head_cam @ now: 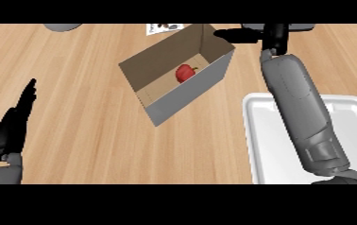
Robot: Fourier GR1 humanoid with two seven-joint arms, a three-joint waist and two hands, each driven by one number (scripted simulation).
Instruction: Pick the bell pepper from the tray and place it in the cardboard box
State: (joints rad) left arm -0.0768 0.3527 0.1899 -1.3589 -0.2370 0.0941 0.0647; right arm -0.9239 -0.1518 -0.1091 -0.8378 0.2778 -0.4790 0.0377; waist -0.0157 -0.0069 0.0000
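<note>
I'm seeing the red bell pepper point(185, 73) lying inside the open cardboard box point(157, 63), a brown angular carton sitting askew on the wood-grain counter point(90, 139) at upper centre. My right hand point(241, 35) is hovering past the box's upper right corner, fingers spread and empty, grey forearm crossing the smooth white tray point(265, 139) at lower right. My left hand point(15, 120) is resting at the left edge, fingers straight.

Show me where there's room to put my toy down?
Bare wooden counter lies between the open brown cardboard box and the black left hand. The white tray looks bare too. It's crowded near the box's top corner, by the black right hand.
</note>
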